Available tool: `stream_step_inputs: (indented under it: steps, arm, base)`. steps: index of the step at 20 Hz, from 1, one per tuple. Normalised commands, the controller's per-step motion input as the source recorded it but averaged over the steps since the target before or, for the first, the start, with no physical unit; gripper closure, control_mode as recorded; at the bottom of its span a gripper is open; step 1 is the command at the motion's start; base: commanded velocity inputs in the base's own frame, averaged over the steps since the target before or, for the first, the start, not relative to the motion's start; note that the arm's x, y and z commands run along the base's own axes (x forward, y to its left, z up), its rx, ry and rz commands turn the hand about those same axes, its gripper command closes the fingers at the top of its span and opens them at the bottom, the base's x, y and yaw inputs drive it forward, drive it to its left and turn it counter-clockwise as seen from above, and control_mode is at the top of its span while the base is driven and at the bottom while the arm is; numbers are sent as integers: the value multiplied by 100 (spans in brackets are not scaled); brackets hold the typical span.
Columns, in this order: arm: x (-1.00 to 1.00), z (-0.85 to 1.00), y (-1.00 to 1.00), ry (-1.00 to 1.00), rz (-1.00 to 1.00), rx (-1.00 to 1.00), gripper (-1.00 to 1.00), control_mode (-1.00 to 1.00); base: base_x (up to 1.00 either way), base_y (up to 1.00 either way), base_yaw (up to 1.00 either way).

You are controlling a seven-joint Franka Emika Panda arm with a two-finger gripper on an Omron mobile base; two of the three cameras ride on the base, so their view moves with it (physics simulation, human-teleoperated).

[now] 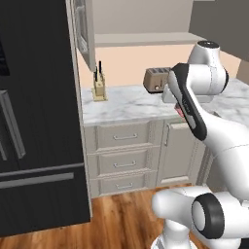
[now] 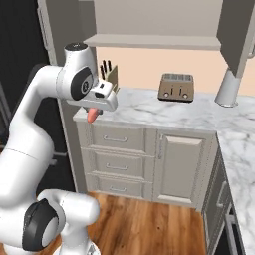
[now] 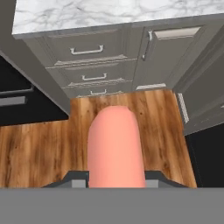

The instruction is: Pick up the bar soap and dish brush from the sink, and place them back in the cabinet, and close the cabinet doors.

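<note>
Because it has to go up into the cabinet (image 2: 149,41), the bar soap (image 3: 114,146) sits pinched between the jaws of the gripper (image 2: 92,117), low in the hand view's middle. From the right base view it hangs pink at left, beside the counter (image 2: 199,115); the hand view looks down on the drawers (image 3: 87,61) and wood floor (image 3: 39,153).

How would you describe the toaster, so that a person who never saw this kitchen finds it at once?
Look at the marble counter below the open wall cabinet. Against the peach back wall stands the toaster, a brown box with two top slots. The knife block to its left is lighter, with dark handles.
</note>
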Motion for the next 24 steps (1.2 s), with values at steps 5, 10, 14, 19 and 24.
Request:
stream_step_inputs:
  steps: [5,10,14,19,24]
  arm:
    - [0,0,0,0,0,0,100,100]
    - [0,0,0,0,0,0,100,100]
    - [0,0,0,0,0,0,100,100]
    - [0,0,0,0,0,0,100,100]
    - [0,0,0,0,0,0,100,100]
  base:
    - [65,-24,0]
    - [40,-33,0]
    - [38,-39,0]
    - [50,-29,0]
    - [57,-25,0]
